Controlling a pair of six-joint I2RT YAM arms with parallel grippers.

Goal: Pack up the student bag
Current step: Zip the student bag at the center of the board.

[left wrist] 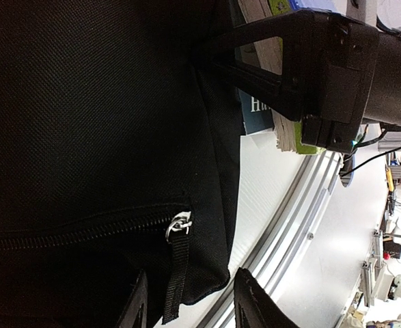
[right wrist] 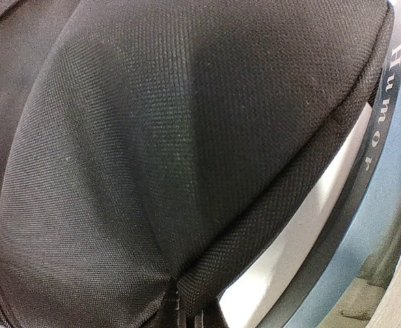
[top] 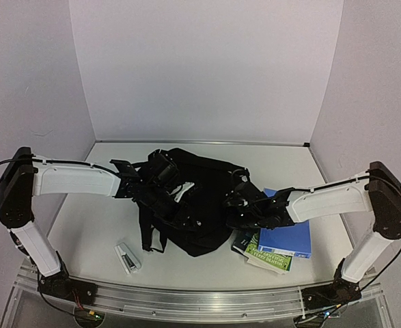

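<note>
The student bag [top: 199, 198], a large black backpack, lies in the middle of the table between both arms. My left gripper [left wrist: 190, 311] hovers over its near corner. Its jaws stand apart on either side of the black webbing tab [left wrist: 175, 283] that hangs from the silver zipper pull [left wrist: 180, 225]; neither finger touches the tab. My right gripper [right wrist: 190, 316] is shut on a pinched fold of the bag's fabric [right wrist: 186, 171] at its right edge. In the left wrist view the right gripper [left wrist: 214, 58] holds that same edge.
A blue book [top: 287, 234] lies on a green-covered book [top: 263, 258] just right of the bag, a dark spine [right wrist: 380, 137] close beside the pinched fold. A small white item [top: 127, 257] lies front left. The table's metal front rail [left wrist: 302, 225] runs just past the bag's corner.
</note>
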